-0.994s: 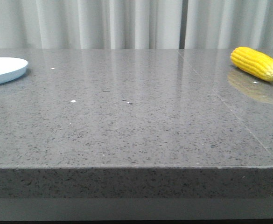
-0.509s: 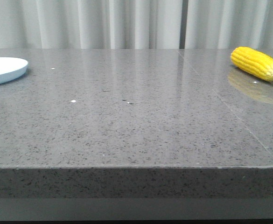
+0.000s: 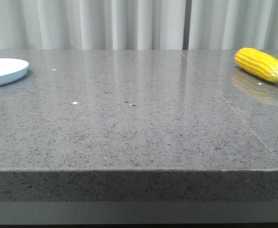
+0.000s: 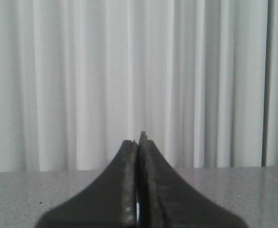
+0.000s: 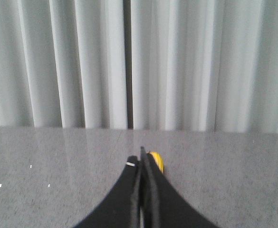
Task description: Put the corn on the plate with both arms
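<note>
Grey speckled stone table [image 3: 129,123]; pale pleated curtains [image 3: 129,23] behind.

Soft, even light fills all three views, with pale curtains [image 3: 129,23] bright but not blown out. The polished counter [image 3: 129,123] carries vertical sheen from the curtains and a dim yellow reflection beneath the corn [image 3: 262,64]. Shadows are faint. In both wrist views the near black fingers [image 4: 129,190] are dark and slightly soft.

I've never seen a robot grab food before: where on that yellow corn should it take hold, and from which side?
Probably the thick middle of the corn, coming down from above. It lies flat on the table, its paler tip pointing right, so jaws closing across its width would likely hold better than on the tapered end.
</note>
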Controlling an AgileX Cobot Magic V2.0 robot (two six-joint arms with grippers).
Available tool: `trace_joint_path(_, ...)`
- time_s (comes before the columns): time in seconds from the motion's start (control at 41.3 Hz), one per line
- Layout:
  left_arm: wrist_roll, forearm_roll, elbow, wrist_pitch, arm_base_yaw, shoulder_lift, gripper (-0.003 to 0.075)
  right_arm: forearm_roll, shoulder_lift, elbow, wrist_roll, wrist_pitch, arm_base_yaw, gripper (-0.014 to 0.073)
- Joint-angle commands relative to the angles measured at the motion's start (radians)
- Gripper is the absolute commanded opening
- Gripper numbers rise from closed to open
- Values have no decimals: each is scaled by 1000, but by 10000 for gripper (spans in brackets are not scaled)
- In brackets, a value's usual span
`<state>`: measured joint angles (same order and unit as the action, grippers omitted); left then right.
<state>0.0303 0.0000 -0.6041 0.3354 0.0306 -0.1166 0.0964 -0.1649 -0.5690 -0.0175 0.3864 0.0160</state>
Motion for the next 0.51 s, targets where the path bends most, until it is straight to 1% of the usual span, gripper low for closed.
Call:
trace_joint_path(0.0,2,-8,-119,47,-1,-106,-20,5,-94,-101,-4,19,-5,-67)
trace_joint_path(0.048,2,-8,-161,105,-1,-154,-20,5,-141,-141,-4,68,-5,-67)
trace_joint_path(0.145,2,-8,-190,173,-1,-233,-20,5,-226,-184,-4,138,-5,-67)
trace_joint_path(0.412,2,-8,-181,290,-1,-384,-20,5,-404,-182,-4,190,-5,-67)
trace_joint_path(0.485,2,-8,-180,294,-1,-414,-20,5,-438,-180,-4,190,-5,-67)
